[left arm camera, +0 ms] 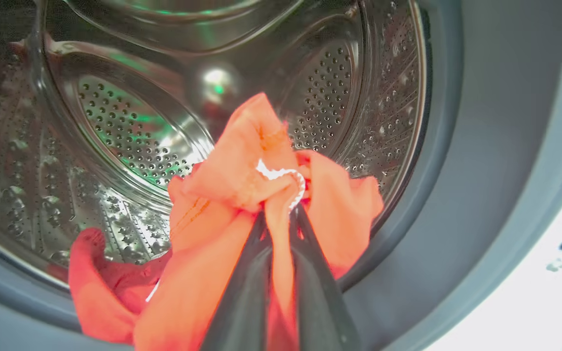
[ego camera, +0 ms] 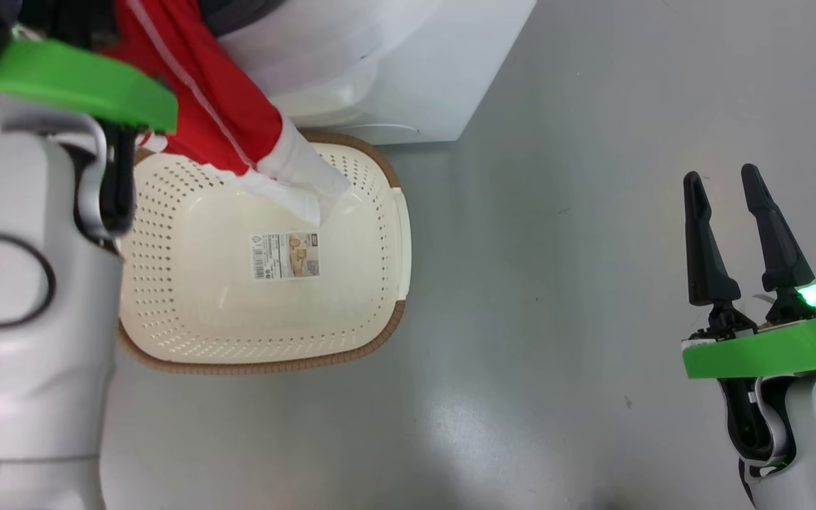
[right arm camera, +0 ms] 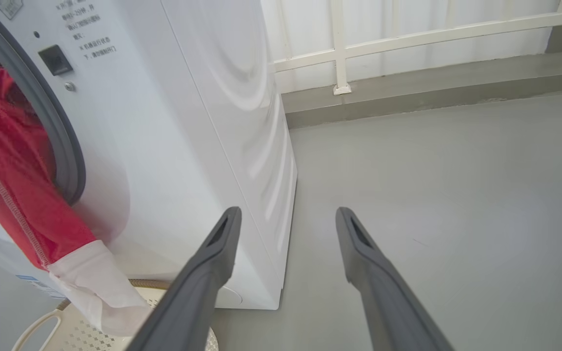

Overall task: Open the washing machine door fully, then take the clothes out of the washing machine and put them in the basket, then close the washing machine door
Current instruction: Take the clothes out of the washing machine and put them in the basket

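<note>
One red garment clenched in L gripper; R gripper spread, empty.

Not much here is actually readable. The basket has a paper label on its bottom, well left of the right hand. It has a barcode plus tiny print I can't make out. On the washing machine, up and left of that hand, there are a few lines of Chinese print, too small to read.
</note>
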You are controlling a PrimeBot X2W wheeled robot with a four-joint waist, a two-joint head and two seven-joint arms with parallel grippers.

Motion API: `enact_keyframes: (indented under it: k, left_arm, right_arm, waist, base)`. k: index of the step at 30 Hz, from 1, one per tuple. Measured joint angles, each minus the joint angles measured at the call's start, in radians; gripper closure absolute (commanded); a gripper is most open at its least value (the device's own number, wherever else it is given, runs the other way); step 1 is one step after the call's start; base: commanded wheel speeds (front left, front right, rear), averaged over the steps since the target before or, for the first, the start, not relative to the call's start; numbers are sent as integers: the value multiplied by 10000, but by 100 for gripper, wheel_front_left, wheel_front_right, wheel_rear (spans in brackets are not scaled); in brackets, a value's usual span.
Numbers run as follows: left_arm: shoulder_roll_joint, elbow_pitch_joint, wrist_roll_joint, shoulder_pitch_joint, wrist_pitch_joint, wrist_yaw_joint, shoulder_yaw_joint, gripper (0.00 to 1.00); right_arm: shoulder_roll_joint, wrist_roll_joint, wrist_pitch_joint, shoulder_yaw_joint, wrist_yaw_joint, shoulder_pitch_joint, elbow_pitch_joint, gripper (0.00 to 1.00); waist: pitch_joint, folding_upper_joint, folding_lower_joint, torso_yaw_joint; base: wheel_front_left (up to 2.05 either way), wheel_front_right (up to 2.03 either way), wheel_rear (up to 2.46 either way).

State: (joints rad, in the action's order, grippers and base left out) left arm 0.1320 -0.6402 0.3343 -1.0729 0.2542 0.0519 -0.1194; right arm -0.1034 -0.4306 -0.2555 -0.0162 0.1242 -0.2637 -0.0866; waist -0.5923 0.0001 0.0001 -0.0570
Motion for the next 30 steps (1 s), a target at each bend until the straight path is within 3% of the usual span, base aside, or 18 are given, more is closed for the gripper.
enact_keyframes:
  k: [17, 24, 30]
  left_arm:
    - [-976, 4982, -1218, 3796, 27, 372, 2004, 100]
    - [-1047, 6209, -976, 5085, 27, 422, 1893, 100]
    - [-1051, 6224, -520, 5809, 27, 58, 1425, 100]
  right_arm:
    - [-19, 0, 0, -12, 0, 196, 8, 0]
    - [-17, 0, 0, -15, 0, 198, 4, 0]
    - [-21, 0, 0, -8, 0, 195, 12, 0]
  waist:
    - [294, 0, 0, 180]
    - [235, 0, 0, 245]
    - [128, 0, -1, 289]
  base:
    - [0, 0, 0]
    - [0, 0, 0]
    - [0, 0, 0]
